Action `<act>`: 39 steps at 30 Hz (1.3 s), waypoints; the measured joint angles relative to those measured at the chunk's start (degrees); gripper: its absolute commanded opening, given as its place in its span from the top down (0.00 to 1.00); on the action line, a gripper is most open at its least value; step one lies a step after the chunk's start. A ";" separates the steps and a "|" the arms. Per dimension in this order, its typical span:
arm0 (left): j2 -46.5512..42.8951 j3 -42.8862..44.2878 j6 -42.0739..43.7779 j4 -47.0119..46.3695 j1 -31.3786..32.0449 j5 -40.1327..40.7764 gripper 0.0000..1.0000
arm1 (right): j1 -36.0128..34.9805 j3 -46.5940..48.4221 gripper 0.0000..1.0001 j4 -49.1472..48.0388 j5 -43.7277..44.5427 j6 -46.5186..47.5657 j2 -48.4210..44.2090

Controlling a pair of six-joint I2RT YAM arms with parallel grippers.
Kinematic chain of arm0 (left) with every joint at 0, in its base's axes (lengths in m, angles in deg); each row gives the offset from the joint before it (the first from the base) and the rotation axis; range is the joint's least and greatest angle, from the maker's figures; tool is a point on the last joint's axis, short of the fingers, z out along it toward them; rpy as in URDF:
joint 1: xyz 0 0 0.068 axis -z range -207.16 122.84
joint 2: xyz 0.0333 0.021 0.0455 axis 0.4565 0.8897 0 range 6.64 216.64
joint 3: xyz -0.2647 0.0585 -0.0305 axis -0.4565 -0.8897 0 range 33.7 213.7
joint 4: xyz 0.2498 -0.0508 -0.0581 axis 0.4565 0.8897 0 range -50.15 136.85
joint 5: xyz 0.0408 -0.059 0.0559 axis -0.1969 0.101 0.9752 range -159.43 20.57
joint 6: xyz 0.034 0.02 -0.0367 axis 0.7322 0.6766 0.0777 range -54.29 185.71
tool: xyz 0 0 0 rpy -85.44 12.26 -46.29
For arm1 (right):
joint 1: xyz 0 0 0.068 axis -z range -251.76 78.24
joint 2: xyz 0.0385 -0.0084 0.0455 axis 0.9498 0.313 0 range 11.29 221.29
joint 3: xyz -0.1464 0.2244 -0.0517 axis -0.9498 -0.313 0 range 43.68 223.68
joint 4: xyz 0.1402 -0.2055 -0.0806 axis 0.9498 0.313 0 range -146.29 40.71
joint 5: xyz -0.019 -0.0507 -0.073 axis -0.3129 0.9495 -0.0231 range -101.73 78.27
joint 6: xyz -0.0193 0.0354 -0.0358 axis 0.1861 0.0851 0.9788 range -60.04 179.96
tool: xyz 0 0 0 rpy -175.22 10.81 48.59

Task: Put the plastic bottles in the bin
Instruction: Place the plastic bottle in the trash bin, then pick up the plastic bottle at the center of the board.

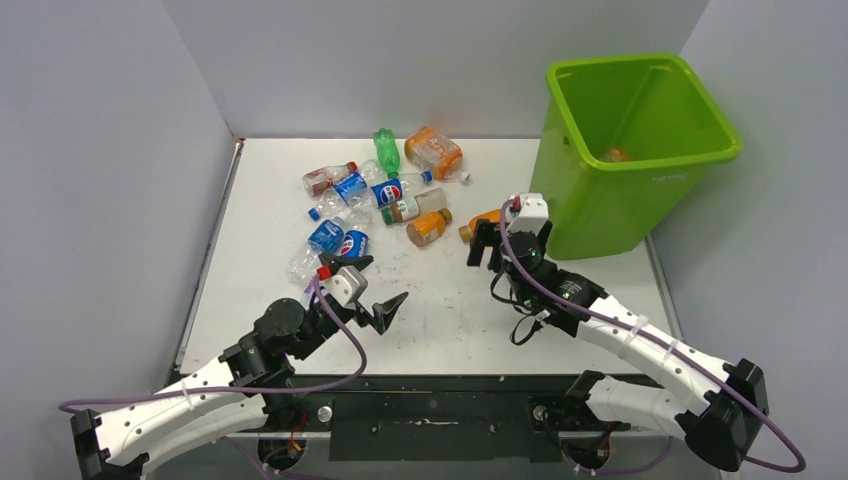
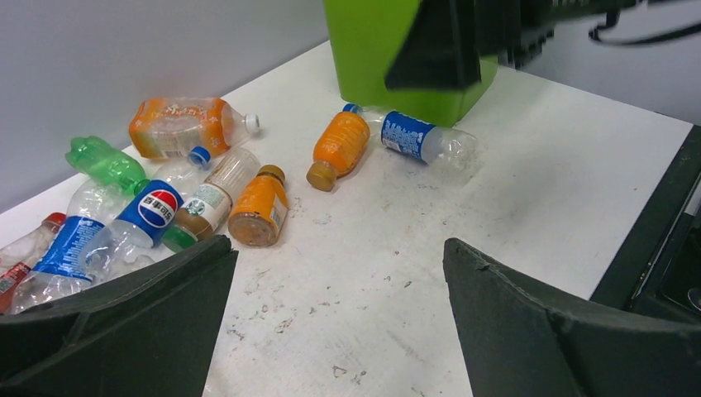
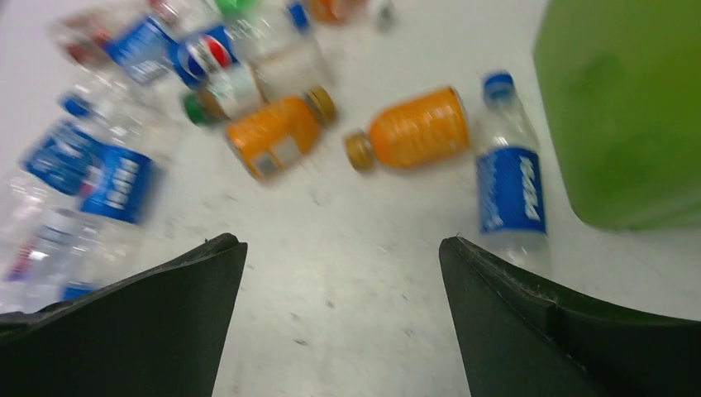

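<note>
Plastic bottles (image 1: 380, 195): crushed heap lying on the far-left part of the tabletop (image 1: 440, 320). An orange one (image 3: 417, 128) and a blue-labelled one (image 3: 508, 186) lie apart from it, the latter just beside the bin (image 1: 600, 210). Bin upright at far right corner, something orange inside. Tabletop white, scuffed, dark specks. Plain pale grey walls on three sides. Left jaws wide apart, empty, near the heap. Right jaws wide apart, empty, near the orange bottle.

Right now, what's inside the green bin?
One orange bottle shows low inside the bin, just above its near rim. The near wall hides the rest of the floor.
</note>
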 measured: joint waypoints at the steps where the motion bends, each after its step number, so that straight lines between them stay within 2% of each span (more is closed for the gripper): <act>1: 0.07 0.00 0.00 0.00 0.00 0.02 0.04 | 0.07 -3.32 0.10 2.14 1.57 -0.61 0.09; 6: 0.76 0.00 0.00 0.00 0.07 0.02 0.04 | 3.85 -8.92 0.10 7.41 5.20 -3.13 0.02; 14: 0.96 0.00 0.02 0.15 0.17 0.00 0.04 | 13.11 -10.34 0.10 6.84 4.98 -5.14 4.74; 31: 0.44 0.00 1.14 0.46 1.22 -0.55 0.04 | 23.23 -12.11 0.10 -1.60 -4.48 -3.61 20.26; 36: 0.04 0.00 1.31 0.44 1.42 -0.57 0.04 | 24.41 -12.11 0.03 -3.65 -8.26 -2.32 24.39; 37: 0.04 0.00 1.31 0.44 1.46 -0.59 0.04 | 24.44 -12.11 0.03 -4.04 -8.98 -2.12 25.07; 39: 0.13 0.00 1.33 0.46 1.49 -0.59 0.04 | 24.46 -12.11 0.10 -4.61 -10.34 -1.81 26.12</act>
